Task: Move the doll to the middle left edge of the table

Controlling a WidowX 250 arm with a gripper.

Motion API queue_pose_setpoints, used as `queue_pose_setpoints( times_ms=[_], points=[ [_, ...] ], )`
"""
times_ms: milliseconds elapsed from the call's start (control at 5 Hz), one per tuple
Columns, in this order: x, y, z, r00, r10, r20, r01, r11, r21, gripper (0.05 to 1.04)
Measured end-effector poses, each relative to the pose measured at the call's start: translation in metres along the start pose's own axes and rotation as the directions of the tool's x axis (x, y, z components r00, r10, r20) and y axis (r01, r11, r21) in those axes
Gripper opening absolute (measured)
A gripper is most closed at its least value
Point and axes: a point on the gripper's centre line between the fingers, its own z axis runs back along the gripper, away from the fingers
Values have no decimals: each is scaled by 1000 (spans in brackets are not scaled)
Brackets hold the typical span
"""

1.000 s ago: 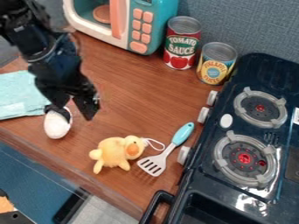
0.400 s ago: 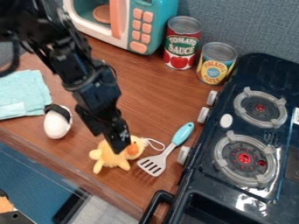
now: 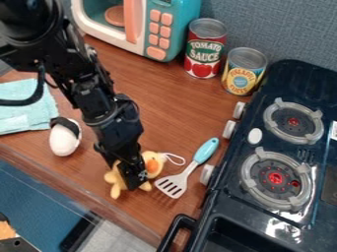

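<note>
Camera view: the wooden table (image 3: 168, 108) spreads beneath the gripper (image 3: 128, 174) and around it on every side. The dark toy stove (image 3: 276, 83) stands to the gripper's right, two burners on top. The black arm (image 3: 79, 83) slants in from the upper left, down to the gripper. Well above the gripper sits the teal and white toy microwave (image 3: 148, 51); the light blue cloth (image 3: 19, 108) lies up and to the left. Farther up and right of the gripper, the red can (image 3: 204, 49) and the shorter yellow-labelled can (image 3: 243, 74) stand upright. The doll, a yellow plush duck (image 3: 151, 162), is right at the gripper, partly hidden behind it; I cannot tell whether the gripper is clenched on it or released. Just right of the gripper lies the spatula (image 3: 187, 170), and to its left, apart, the white egg-shaped thing (image 3: 64, 140).
</note>
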Motion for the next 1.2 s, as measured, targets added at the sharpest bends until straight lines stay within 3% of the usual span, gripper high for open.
queue_pose_setpoints(
  times_ms=[200,400,600,800,1000,1200],
  points=[
    [-1,2,1,1000,-1,-4,1,1000,14,396],
    [-1,4,13,1000,15,11,-15,1000,22,285],
    [7,14,42,996,67,65,-71,996,52,266],
    [16,41,78,981,163,109,-177,976,128,265],
    [27,84,107,947,260,187,-292,941,173,265],
    [30,131,114,906,356,229,-403,890,211,265]
  ],
)
